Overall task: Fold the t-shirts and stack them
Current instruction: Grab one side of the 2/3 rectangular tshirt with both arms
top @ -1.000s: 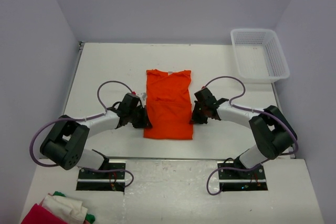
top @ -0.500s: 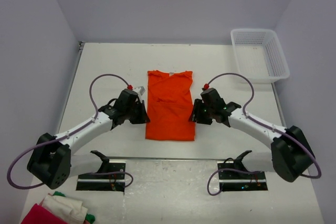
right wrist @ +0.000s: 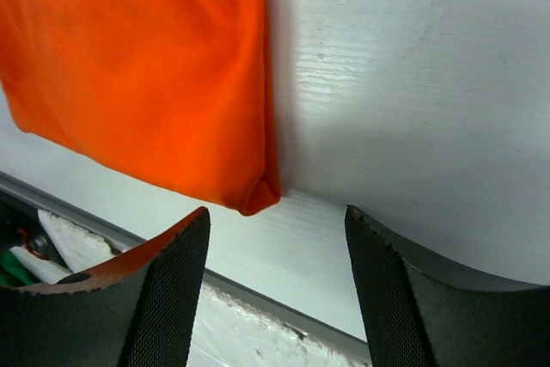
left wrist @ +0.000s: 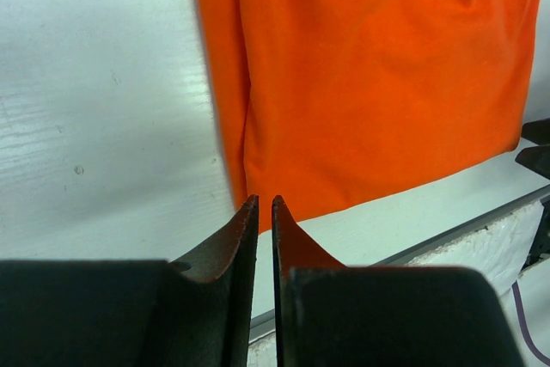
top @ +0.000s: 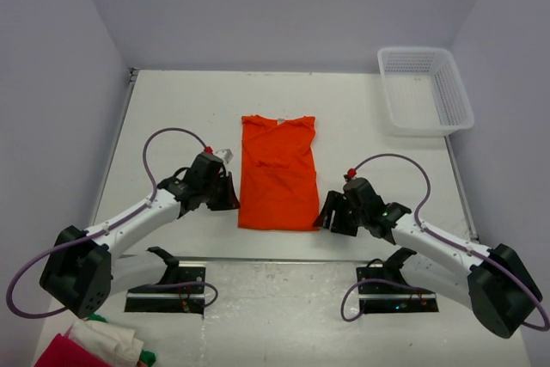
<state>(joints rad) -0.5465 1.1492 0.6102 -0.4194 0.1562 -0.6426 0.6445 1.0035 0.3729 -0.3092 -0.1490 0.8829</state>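
Note:
An orange t-shirt (top: 277, 174) lies flat mid-table as a narrow rectangle, collar at the far end, both sides folded in. My left gripper (top: 230, 200) sits just off its near left edge. In the left wrist view the left gripper (left wrist: 262, 204) has its jaws parted by only a thin slit with nothing between them, and the t-shirt (left wrist: 369, 83) lies just beyond the tips. My right gripper (top: 332, 217) is by the shirt's near right corner. The right wrist view shows the right gripper (right wrist: 277, 217) wide open and empty, just short of the folded corner of the t-shirt (right wrist: 137, 66).
A white mesh basket (top: 425, 88) stands at the far right of the white table (top: 172, 109). A pile of red, white and green cloth (top: 94, 345) lies at the bottom left, beside the left arm's base. The table's near edge runs right behind both grippers.
Both grippers have let go of the shirt's sides and drawn back. The right one opened wide and moved toward the near right corner. The left one has only just parted.

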